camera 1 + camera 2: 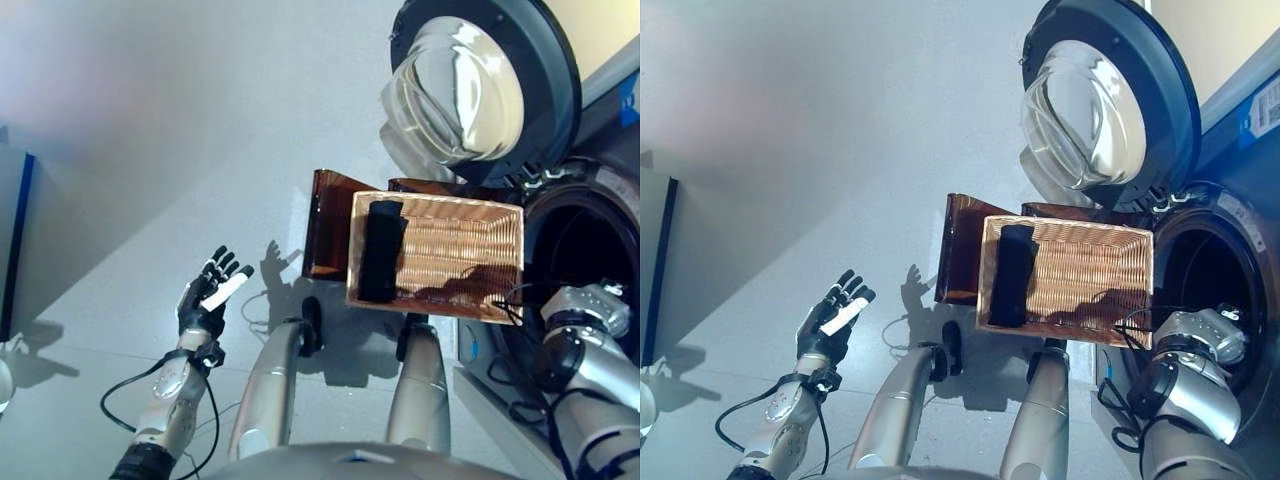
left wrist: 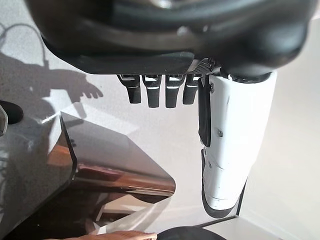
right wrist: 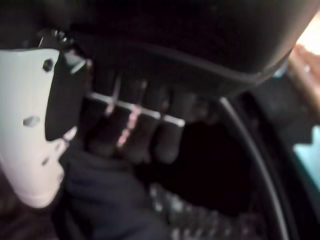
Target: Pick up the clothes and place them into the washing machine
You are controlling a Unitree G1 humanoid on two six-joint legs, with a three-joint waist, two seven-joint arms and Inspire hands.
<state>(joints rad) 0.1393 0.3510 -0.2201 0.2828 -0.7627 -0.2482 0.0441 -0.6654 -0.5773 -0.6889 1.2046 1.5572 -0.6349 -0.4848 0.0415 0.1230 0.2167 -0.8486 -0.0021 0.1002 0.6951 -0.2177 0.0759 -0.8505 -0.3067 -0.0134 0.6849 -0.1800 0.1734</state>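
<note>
A shallow wicker basket [image 1: 470, 240] rests on a low dark brown box [image 1: 325, 225] beside the washing machine [image 1: 590, 240]. A dark garment [image 1: 382, 250] lies along the basket's left end. My right arm reaches into the machine's dark drum. In the right wrist view my right hand [image 3: 135, 130] has its fingers curled on a dark garment [image 3: 105, 200] inside the drum. My left hand [image 1: 208, 292] is open and empty, raised over the floor to the left of the box; it also shows in the left wrist view [image 2: 155, 90].
The machine's round glass door [image 1: 480, 80] stands wide open above the basket. A dark panel [image 1: 15, 240] stands at the far left edge. Pale grey floor [image 1: 150, 150] spreads left of the box.
</note>
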